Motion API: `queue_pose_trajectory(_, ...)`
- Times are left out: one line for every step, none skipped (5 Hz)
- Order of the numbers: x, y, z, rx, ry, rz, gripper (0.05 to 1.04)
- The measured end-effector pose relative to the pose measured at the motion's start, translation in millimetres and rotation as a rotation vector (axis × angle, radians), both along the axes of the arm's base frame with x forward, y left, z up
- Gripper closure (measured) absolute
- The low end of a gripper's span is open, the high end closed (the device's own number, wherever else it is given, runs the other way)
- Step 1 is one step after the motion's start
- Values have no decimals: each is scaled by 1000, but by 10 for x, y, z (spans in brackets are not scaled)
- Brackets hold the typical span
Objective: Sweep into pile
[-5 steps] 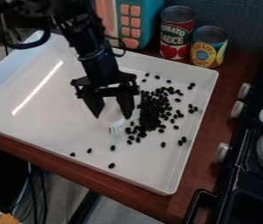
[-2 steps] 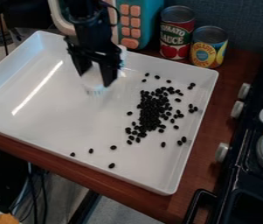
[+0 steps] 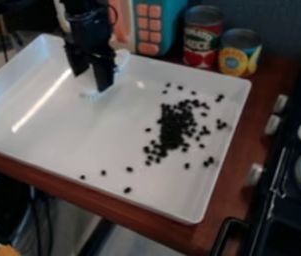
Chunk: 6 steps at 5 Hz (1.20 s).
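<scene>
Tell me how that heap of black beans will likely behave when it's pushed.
The black beans look small, rounded and loose, so they would probably roll and spread separately rather than shift as one block. The tray looks smooth and glossy, so it likely gives little grip, and a quick push could scatter them. Its raised walls should stop most strays.

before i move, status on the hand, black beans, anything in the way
Black two-finger hand up and left of pile, gripping white bristled brush. Small black beans mostly heaped, strays around. White tray's raised right rim may crowd strokes.
</scene>
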<state>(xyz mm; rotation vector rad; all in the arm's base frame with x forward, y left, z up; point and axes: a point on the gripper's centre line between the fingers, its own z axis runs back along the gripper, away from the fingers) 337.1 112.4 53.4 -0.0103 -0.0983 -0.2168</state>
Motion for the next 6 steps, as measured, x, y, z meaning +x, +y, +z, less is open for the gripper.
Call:
queue_pose_trajectory(102,39,-62,-13,38,-46,334)
queue_pose_trajectory(209,53,-115,-33,54,-83,334)
queue_pose_trajectory(255,30,-162,-33,53,-102,334)
queue_pose_trajectory(319,-95,-170,-24,38,-159,334)
queue_pose_trajectory(345,-299,-245,-8,28,-233,334)
queue_pose_trajectory(346,-407,-271,7,16,-263,334)
